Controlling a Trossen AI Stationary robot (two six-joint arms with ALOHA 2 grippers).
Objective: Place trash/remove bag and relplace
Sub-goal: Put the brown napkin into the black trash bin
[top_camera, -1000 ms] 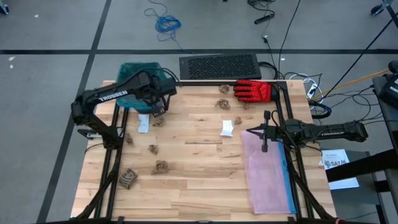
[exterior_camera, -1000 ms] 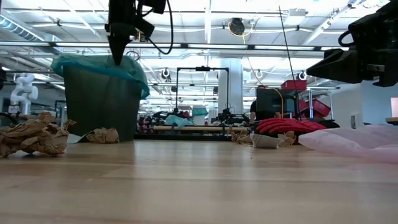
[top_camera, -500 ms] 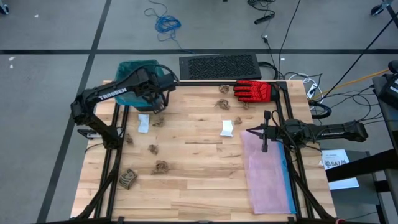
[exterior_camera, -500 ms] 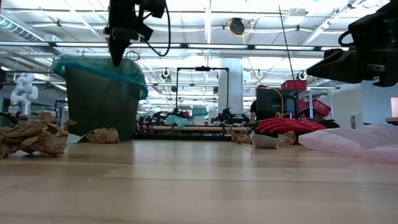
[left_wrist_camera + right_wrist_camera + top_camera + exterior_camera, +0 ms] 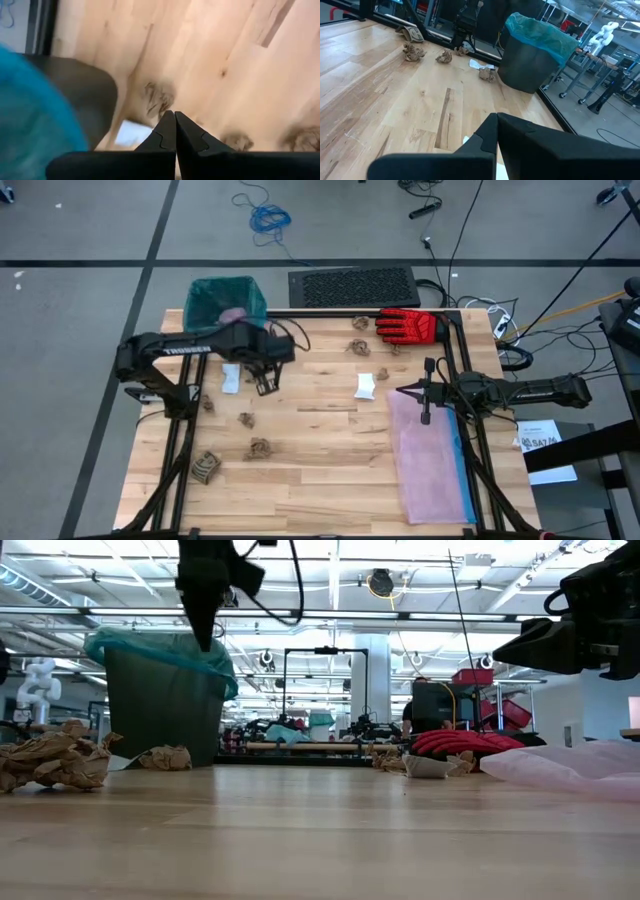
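My left gripper (image 5: pixel 266 383), fingers pressed together and empty, hangs over the table just beside the bin (image 5: pixel 226 302), whose teal bag (image 5: pixel 160 645) lines it upright, mouth opening upward, a purple crumple (image 5: pixel 233 314) inside. Brown wads (image 5: pixel 259 448) lie scattered nearby. My right gripper (image 5: pixel 426 391), closed, waits over the pink bag (image 5: pixel 430 455).

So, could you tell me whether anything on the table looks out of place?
A red-and-black glove lies at the table's far edge, unlike the paper scraps strewn around. A pale pink bag lies flat under the right gripper.
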